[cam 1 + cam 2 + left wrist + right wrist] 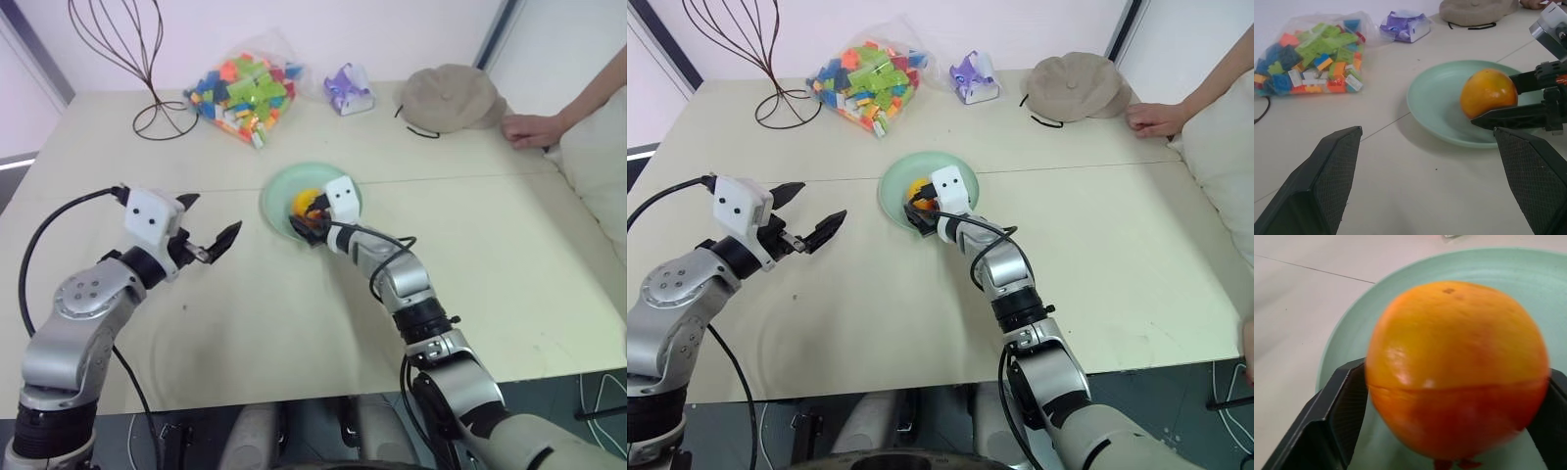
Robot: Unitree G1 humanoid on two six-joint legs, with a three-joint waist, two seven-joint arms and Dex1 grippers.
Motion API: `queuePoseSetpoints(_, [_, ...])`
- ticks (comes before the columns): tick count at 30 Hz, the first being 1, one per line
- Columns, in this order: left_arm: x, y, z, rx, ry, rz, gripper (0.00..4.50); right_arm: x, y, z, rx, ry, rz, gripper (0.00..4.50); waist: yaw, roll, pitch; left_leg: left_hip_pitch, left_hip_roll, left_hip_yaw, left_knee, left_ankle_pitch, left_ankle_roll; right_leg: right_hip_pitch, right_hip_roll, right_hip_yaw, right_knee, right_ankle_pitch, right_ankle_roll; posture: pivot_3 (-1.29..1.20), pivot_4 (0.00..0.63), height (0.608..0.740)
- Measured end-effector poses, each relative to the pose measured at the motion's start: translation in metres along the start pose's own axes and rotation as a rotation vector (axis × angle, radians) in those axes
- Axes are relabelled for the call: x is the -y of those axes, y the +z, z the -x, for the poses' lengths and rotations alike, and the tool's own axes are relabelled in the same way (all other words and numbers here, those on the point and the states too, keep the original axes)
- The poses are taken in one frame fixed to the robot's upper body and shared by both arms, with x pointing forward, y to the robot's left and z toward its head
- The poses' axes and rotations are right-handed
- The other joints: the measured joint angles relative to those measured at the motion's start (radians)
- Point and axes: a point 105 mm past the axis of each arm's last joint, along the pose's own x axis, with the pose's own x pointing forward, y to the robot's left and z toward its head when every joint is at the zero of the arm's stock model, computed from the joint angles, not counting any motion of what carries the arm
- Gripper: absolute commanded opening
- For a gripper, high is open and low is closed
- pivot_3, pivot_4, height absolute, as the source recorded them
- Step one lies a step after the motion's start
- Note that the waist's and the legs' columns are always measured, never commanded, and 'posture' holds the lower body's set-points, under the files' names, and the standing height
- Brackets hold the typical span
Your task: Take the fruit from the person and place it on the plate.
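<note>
The fruit [1454, 367], glossy orange-yellow with a red lower half, sits in the pale mint-green plate [277, 196] at the table's middle. My right gripper [312, 217] reaches over the plate's near rim. Its two black fingers [1347, 406] stand open close on either side of the fruit. My left gripper [214, 215] hovers open and empty to the left of the plate, pointing toward it. The person's hand [534, 129] rests on the table at the far right, away from the plate.
A bag of coloured toy bricks [245, 93] lies behind the plate. A wire stand [147, 69] is at the back left, a small purple wrapped item [348, 90] beside the bag, and a tan cap [451, 98] at the back right. A white cushion [598, 166] borders the right edge.
</note>
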Motion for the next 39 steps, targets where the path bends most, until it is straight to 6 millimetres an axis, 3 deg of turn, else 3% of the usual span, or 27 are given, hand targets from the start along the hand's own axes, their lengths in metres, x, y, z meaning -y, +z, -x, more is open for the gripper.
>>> queuePoseSetpoints(16, [0.004,0.003,-0.006,0.020,-0.027,0.006,4.50,0.011,0.034,0.019,0.050,-0.027,0.037,4.47,0.001,0.000,0.000,-0.001,0.000,0.000,0.000,0.000,0.000,-0.001,0.000,0.000,0.000,0.000,0.000,0.00,0.150,0.740])
queuePoseSetpoints(20, [0.007,0.001,-0.008,0.012,-0.042,0.013,4.50,0.010,0.059,0.034,0.098,-0.002,0.057,4.47,0.002,0.000,0.000,-0.003,0.000,0.000,0.000,0.000,0.000,-0.003,0.000,0.000,0.001,0.000,0.000,0.00,0.150,0.740])
queuePoseSetpoints(23, [0.008,0.001,-0.008,0.011,-0.058,0.013,4.50,0.012,0.084,0.057,0.144,0.029,0.094,4.47,0.007,0.000,0.000,-0.004,0.000,0.000,0.000,0.000,0.000,-0.004,0.000,0.000,0.001,0.000,0.000,0.00,0.150,0.740])
queuePoseSetpoints(26, [0.009,0.001,-0.006,0.004,-0.077,0.007,4.50,0.028,0.097,0.093,0.150,0.038,0.153,4.47,0.011,0.000,0.000,-0.005,0.000,-0.001,0.000,0.000,0.000,-0.003,-0.001,-0.001,-0.001,0.000,0.000,0.00,0.150,0.740])
queuePoseSetpoints(30, [0.007,0.002,-0.001,0.002,-0.094,0.008,4.50,0.048,0.085,0.147,0.066,0.084,0.222,4.47,0.010,0.000,0.000,-0.005,0.000,0.000,0.000,-0.001,0.001,-0.003,-0.001,-0.001,-0.003,0.000,0.000,0.00,0.150,0.740])
queuePoseSetpoints(34, [0.008,0.005,0.001,-0.005,-0.125,0.006,4.50,0.049,0.083,0.189,0.021,0.163,0.272,4.47,0.002,0.000,0.000,-0.005,0.001,0.001,0.000,-0.001,0.001,-0.003,0.000,0.000,-0.003,0.000,0.000,0.00,0.150,0.740])
queuePoseSetpoints(39, [0.010,0.007,0.004,0.001,-0.153,0.015,4.50,0.053,0.082,0.208,0.025,0.178,0.251,4.47,0.008,0.000,0.000,-0.002,0.001,0.000,0.002,-0.001,0.001,0.002,0.001,0.000,-0.003,-0.002,-0.003,0.00,0.150,0.740])
